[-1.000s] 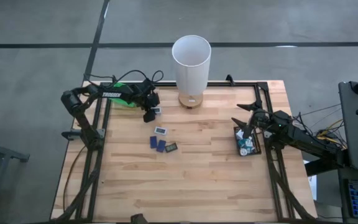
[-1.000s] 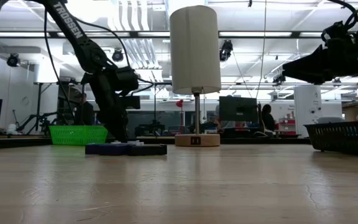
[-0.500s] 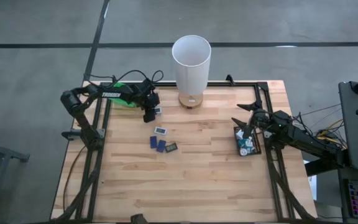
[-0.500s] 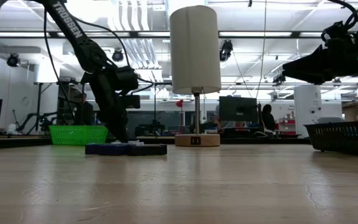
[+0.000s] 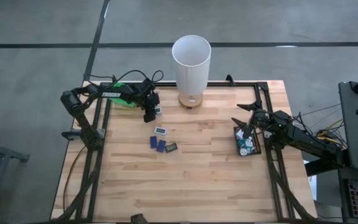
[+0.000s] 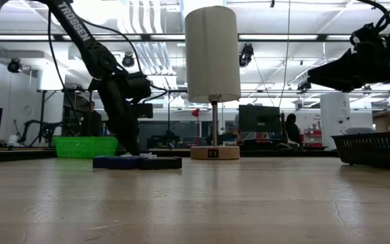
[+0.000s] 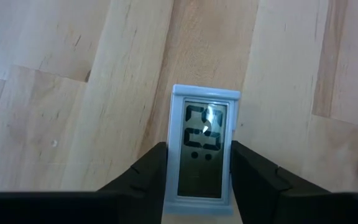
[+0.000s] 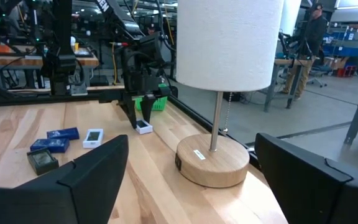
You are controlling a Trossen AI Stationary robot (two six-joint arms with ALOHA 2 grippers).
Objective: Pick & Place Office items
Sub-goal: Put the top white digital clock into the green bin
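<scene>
A small white piece with a grey number display (image 7: 204, 146) lies flat on the wooden table, display up, near the far left. My left gripper (image 5: 151, 114) slants down over it and is shut on it. Other office items lie mid-table: a white one (image 5: 160, 130), two dark blue ones (image 5: 157, 144) and a dark one (image 5: 171, 147). My right gripper (image 5: 244, 124) hovers open at the right edge, above a black tray (image 5: 257, 148) that holds several small pieces. My left gripper pinches the white display piece by its two long sides (image 7: 174, 168), one finger (image 7: 148, 177) on each side, toward its near end. The fingers come slanting down from above and run along the piece. It lies flat on the table.
A tall white lamp (image 5: 191, 59) on a round wooden base (image 8: 212, 160) stands at the far middle. A green tray (image 5: 122, 99) sits behind the left arm at the far left. The near half of the table (image 5: 185, 186) is bare wood.
My left gripper has shut its fingers on the small white display piece while the arm kept its place. The piece lies where it was.
</scene>
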